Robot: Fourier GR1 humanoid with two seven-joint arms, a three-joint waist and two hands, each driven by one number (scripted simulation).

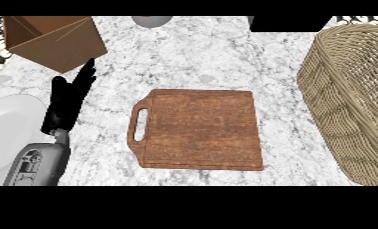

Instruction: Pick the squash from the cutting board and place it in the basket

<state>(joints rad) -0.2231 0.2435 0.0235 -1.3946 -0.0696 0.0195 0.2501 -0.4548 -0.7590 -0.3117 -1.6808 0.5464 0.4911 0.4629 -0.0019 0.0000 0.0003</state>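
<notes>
Where the cutting board (199, 129) lies, marble counter (192, 53) spreads.

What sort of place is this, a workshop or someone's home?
Most likely a home kitchen. A wooden cutting board lies on a pale marbled worktop, and a wicker basket stands at its right edge. Nothing here looks like a workshop.
</notes>
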